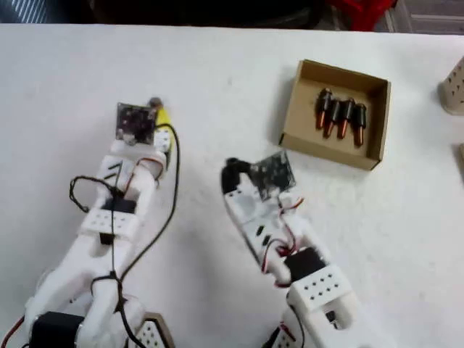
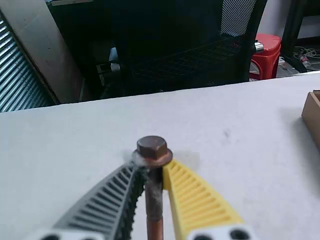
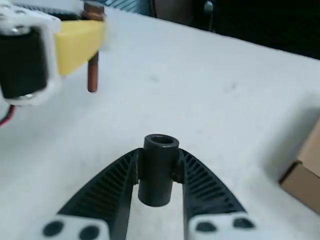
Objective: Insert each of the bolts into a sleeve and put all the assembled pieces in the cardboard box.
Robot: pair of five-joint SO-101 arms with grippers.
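My left gripper [image 2: 154,172] is shut on a copper bolt [image 2: 153,192], its hex head at the fingertips, one finger grey and one yellow [image 2: 200,205]. In the high view that gripper [image 1: 156,109] sits left of centre, above the table. My right gripper [image 3: 158,167] is shut on a black sleeve [image 3: 158,167], held upright with its open bore facing up. The right wrist view also shows the left arm's yellow finger [image 3: 80,37] holding the bolt [image 3: 92,65] farther off. The cardboard box [image 1: 362,156] at the right holds several assembled pieces [image 1: 341,116].
The white table [image 1: 217,87] spreads between the arms and the box. A pale perforated object [image 1: 454,87] stands at the right edge. Black and red cables [image 1: 170,196] hang along the arms.
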